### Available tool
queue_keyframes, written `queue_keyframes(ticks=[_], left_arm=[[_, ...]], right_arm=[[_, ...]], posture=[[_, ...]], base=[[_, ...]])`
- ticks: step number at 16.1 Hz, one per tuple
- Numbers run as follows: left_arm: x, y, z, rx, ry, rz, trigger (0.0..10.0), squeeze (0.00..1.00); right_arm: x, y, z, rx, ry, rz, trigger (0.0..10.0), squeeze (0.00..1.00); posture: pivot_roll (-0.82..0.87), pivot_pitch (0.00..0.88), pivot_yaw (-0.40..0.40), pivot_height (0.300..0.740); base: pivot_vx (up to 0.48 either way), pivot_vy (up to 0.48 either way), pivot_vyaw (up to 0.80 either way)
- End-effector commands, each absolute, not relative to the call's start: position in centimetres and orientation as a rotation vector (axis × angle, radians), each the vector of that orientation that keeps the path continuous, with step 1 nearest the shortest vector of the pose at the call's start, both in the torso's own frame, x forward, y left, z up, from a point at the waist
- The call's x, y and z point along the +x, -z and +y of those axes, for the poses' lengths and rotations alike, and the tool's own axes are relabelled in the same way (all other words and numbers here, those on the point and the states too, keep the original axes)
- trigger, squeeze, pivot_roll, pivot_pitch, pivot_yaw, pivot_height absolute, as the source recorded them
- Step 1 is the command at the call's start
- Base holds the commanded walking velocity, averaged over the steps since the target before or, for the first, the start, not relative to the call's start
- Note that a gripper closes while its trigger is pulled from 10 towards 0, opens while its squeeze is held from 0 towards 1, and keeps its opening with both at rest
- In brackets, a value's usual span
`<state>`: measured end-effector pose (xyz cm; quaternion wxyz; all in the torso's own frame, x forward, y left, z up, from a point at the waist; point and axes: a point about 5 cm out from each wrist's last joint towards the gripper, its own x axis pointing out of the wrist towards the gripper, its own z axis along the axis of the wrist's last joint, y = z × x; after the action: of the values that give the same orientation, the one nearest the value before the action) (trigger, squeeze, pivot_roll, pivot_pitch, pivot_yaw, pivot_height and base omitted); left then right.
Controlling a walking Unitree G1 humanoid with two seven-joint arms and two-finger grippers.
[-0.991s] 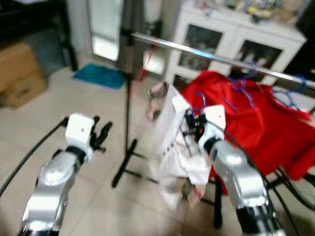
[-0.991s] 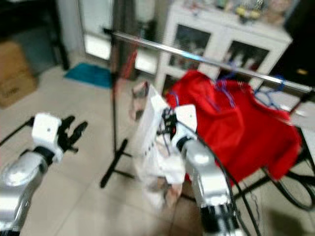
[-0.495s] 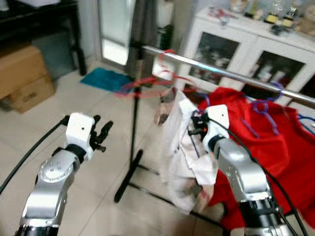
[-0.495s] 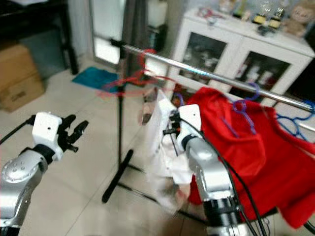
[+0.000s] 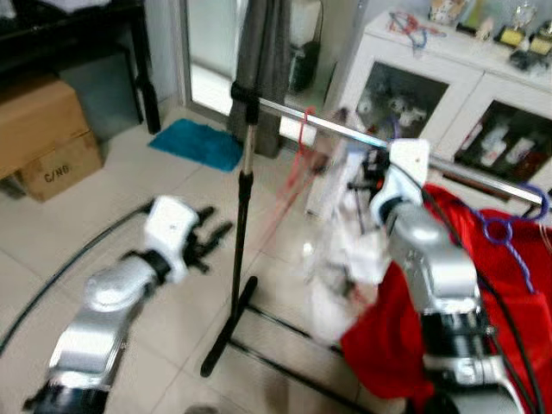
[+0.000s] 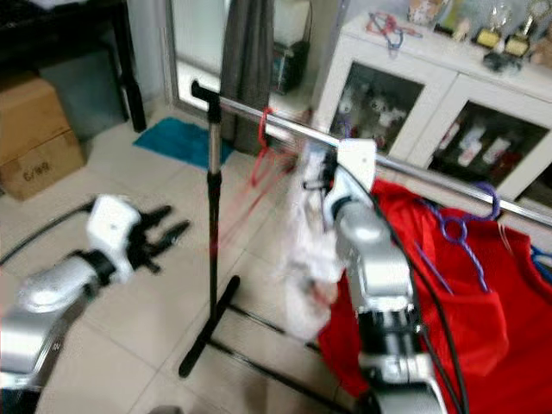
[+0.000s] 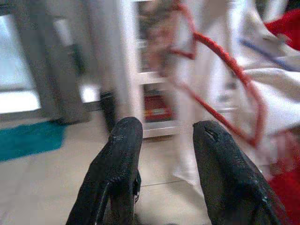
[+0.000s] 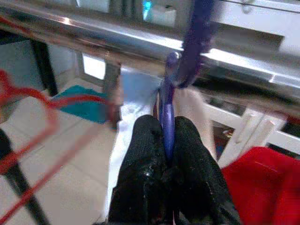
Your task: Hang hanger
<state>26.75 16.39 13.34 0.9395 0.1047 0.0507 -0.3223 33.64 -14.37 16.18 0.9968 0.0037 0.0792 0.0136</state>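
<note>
Raised to the rail (image 8: 93, 35), right gripper (image 8: 166, 154) clamping blue hanger (image 8: 168, 117), blurred white garment (image 5: 349, 259), left gripper (image 7: 164, 140) parted, moving.

Garment rails: one, a chrome clothes rail (image 6: 405, 166) crossing the upper middle of the frame.
Rail stands: one black upright post (image 6: 212, 216).
Hangers: at least three, the view being blurred: one red hanger (image 6: 263, 142), one purple hanger (image 8: 180, 70), one blue-violet hanger (image 6: 466, 226) at right.
Red garments: one red cloth (image 6: 466, 310), lower right.
White garments: one white shirt (image 6: 309, 259).
Cardboard boxes: two, stacked boxes (image 5: 47, 129) at far left.
Teal mats: one teal mat (image 5: 197, 143).
White cabinets: one glass-door cabinet (image 6: 448, 112), upper right.
</note>
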Motion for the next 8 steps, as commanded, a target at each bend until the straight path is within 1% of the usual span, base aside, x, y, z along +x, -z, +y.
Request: queue_keyframes(ticks=[1,4,8], left_arm=[[26.5,-13.6,15.2,0.209,0.738,0.087,10.0,0.00],[25.9,-14.1,14.4,0.212,0.889,0.095,10.0,0.00],[26.0,-14.3,14.4,0.227,0.924,0.101,10.0,0.00]], right_arm=[[33.9,-16.3,-16.3,0.011,0.058,0.165,10.0,0.00],[35.0,-16.4,-16.4,0.028,0.089,0.207,10.0,0.00],[35.4,-15.8,-16.5,0.018,0.095,0.286,10.0,0.00]], posture=[[0.13,0.000,-0.115,0.740],[0.14,0.000,-0.120,0.740],[0.14,0.000,-0.124,0.740]], base=[[0.000,0.000,0.00],[0.000,0.000,0.00],[0.000,0.000,0.00]])
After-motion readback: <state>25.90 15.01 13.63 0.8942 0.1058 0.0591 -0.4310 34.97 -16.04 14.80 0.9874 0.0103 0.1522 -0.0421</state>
